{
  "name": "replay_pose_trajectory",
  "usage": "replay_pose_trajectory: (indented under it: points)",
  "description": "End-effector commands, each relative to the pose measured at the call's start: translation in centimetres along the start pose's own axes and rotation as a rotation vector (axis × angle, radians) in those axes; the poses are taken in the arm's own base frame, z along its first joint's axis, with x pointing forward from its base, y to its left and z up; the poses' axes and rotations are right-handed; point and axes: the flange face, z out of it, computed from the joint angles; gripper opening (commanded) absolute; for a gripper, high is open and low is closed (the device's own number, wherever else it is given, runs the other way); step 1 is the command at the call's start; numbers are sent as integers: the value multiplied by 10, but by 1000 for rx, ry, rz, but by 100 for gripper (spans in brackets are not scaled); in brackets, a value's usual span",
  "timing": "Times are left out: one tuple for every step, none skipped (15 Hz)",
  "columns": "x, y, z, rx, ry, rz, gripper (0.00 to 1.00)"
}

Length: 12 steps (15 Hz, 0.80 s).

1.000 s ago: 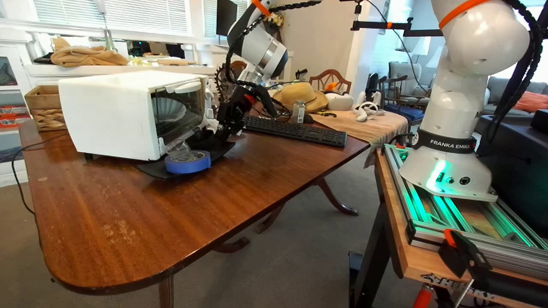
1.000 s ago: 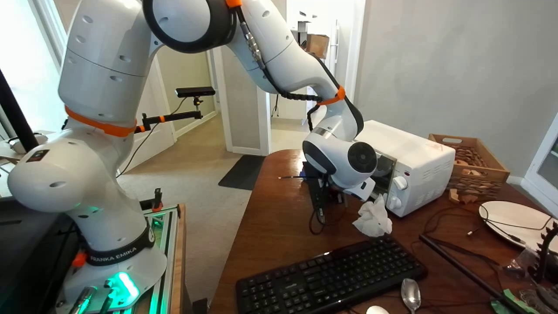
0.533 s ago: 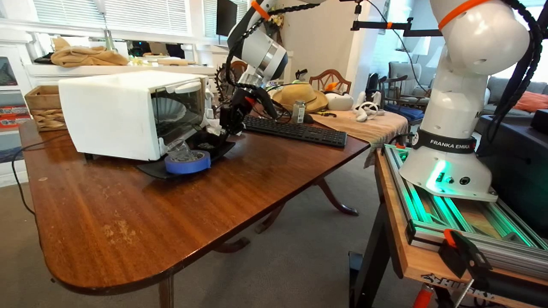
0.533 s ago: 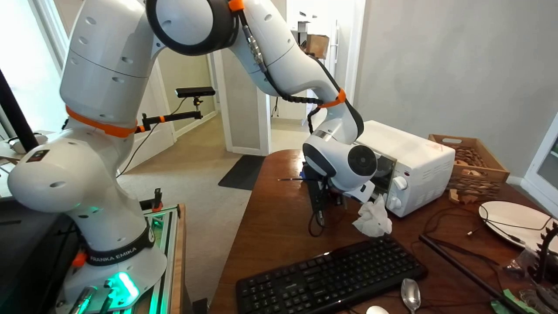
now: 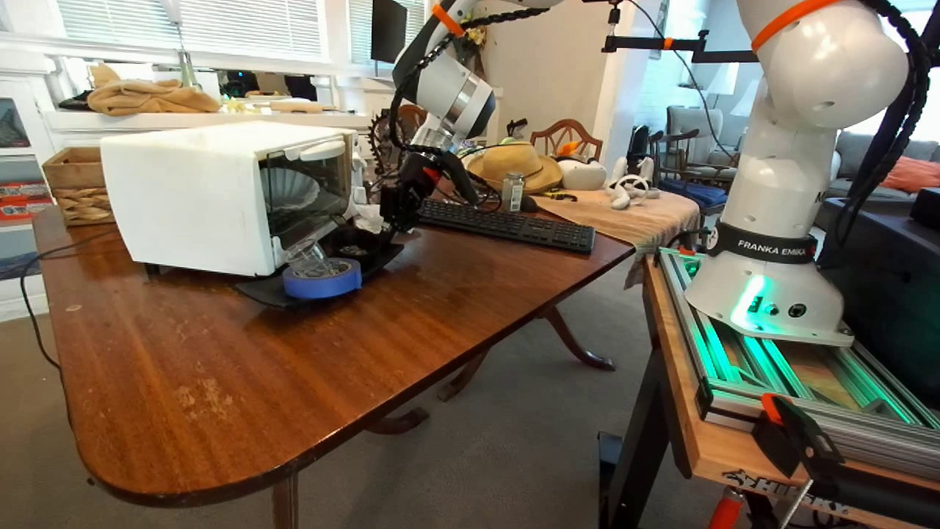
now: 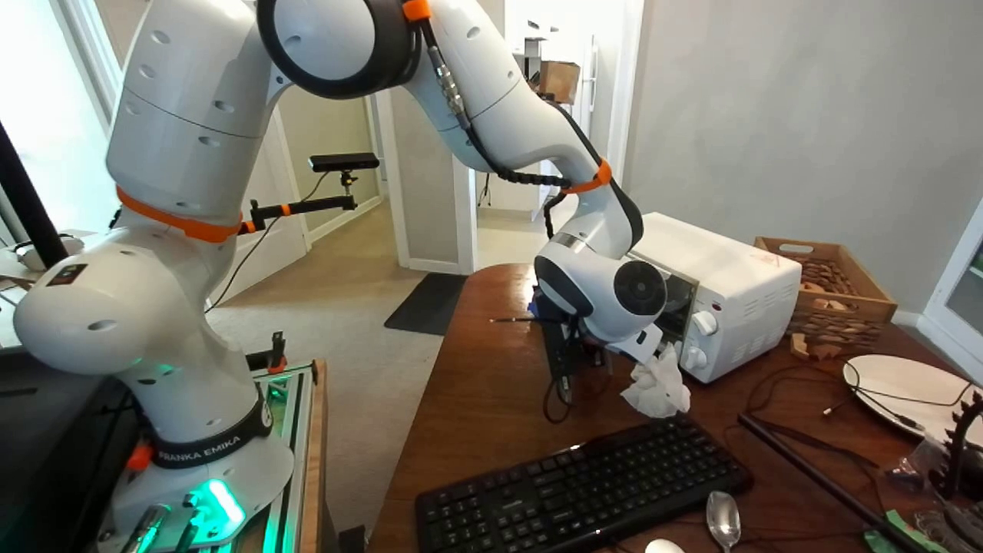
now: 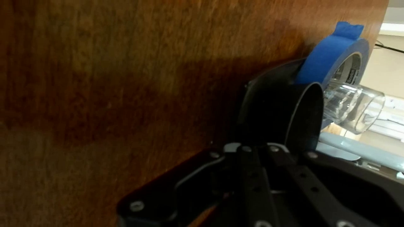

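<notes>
In the wrist view my gripper (image 7: 260, 148) has its fingers drawn close together against a dark background. Just beyond the fingertips is a black, round-rimmed container (image 7: 306, 121), lying within a curved black tray (image 7: 274, 74). It is too dark to tell whether a thin edge of either sits between the tips. A roll of blue tape (image 7: 318, 60) and a clear glass (image 7: 353, 104) are past the container. An exterior view has the gripper (image 5: 391, 228) angled down at the tray's far end, with the tape roll (image 5: 323, 285) at its near end. The wrist hides the fingers in an exterior view.
A white toaster oven (image 5: 191, 191) stands right beside the tray. Crumpled white tissue (image 6: 659, 384) lies near the wrist, with a black keyboard (image 6: 584, 491) in front of it. A spoon (image 6: 723, 518), a white plate (image 6: 914, 392) and a wooden basket (image 6: 837, 299) are farther off.
The gripper has closed during the last second. It has hardly moved from its place at the tray's end. Tape and glass keep their places.
</notes>
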Motion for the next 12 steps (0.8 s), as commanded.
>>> replay_pose_trajectory:
  points:
    - [-4,2,0,16,-13,11,26]
    - [-4,3,1,18,-14,12,27]
    - [-4,3,2,21,-17,12,34]
    - [-4,3,3,29,-23,12,40]
    - [-4,3,4,32,-26,14,43]
    - [-6,3,3,34,-24,19,12]
    - [-7,3,1,31,-19,23,11]
    - [-9,3,-1,25,-14,26,8]
    - [-9,2,-4,16,-9,27,2]
    - [-10,2,-6,12,-7,28,0]
    - [-12,2,-7,7,-5,28,0]
    - [-13,2,-9,1,-3,30,0]
